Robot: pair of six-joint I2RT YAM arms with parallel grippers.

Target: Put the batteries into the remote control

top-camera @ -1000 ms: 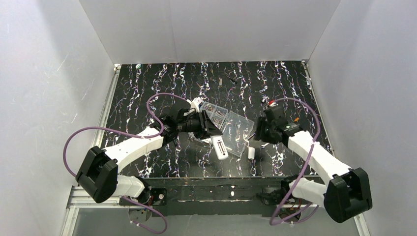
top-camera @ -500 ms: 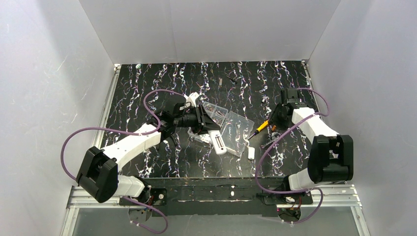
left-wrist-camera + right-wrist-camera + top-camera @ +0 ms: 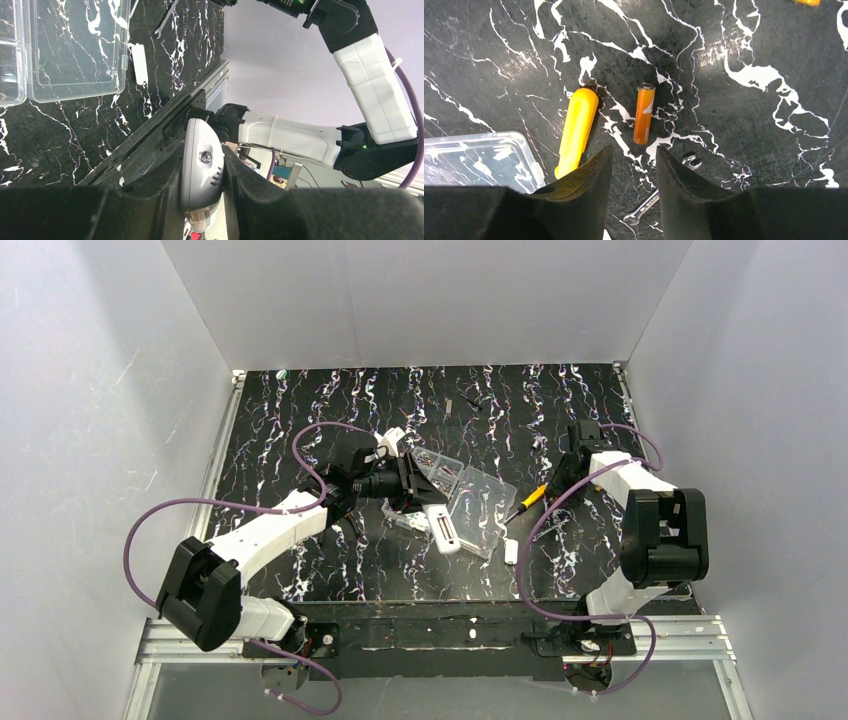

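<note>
Left gripper (image 3: 202, 200) pinches slim white plastic remote control (image 3: 200, 155) for loading; right gripper (image 3: 631, 156), jaws spread and empty, hovers above small orange cylindrical battery (image 3: 644, 114), likely to grab it.

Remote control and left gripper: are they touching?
Touching. The left wrist view shows the remote control pinched between the fingers of the left gripper, no gap either side.

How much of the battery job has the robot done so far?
Only the start. Done: the left fingers grip the remote control. In hand: the right fingers, open and empty, hover over an orange battery lying on the table beside the yellow screwdriver. Left: pick that battery up and fit it into the remote.
</note>
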